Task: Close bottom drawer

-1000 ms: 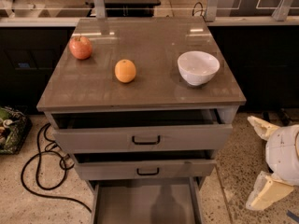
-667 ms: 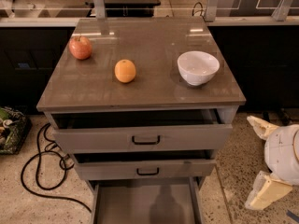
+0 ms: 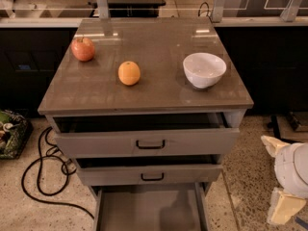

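Glossy, reflective grey-brown surface (image 3: 159,88), matt grey metal bottom drawer (image 3: 149,208), smooth and flat inside, shiny glazed white bowl (image 3: 204,70), speckled, polished stone-like floor (image 3: 243,177), smooth white and cream plastic-looking gripper (image 3: 288,177) low at right edge, above that floor.

On the cabinet top (image 3: 144,95) you will find the apple (image 3: 83,48) near the left edge, the orange (image 3: 129,73) at centre and the bowl (image 3: 204,70) toward the right edge. Below, the bottom drawer (image 3: 149,208) projects furthest forward. The gripper (image 3: 284,177) sits right of it and the cables (image 3: 43,177) lie left.
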You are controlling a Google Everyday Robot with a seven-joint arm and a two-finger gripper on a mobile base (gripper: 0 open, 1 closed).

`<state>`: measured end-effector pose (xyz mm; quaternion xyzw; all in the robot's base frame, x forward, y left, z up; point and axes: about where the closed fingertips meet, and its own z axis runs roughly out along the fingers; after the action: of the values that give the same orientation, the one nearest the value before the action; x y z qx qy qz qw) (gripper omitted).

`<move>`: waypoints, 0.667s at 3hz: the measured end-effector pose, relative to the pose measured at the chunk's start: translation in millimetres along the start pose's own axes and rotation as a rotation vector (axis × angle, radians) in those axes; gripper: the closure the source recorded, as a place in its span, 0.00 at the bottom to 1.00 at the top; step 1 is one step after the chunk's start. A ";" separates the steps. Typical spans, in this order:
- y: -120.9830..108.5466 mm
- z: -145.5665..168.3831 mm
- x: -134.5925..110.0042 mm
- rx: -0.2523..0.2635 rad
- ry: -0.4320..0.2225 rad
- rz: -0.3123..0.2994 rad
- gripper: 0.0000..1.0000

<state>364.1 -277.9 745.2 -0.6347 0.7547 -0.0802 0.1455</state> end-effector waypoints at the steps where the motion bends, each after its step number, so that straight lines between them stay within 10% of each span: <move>1: 15.3 35.1 31.5 -0.047 0.062 -0.012 0.00; 2: 35.0 68.8 43.1 -0.075 0.047 -0.018 0.00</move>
<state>347.0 -309.5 664.4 -0.6443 0.7547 -0.0680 0.1029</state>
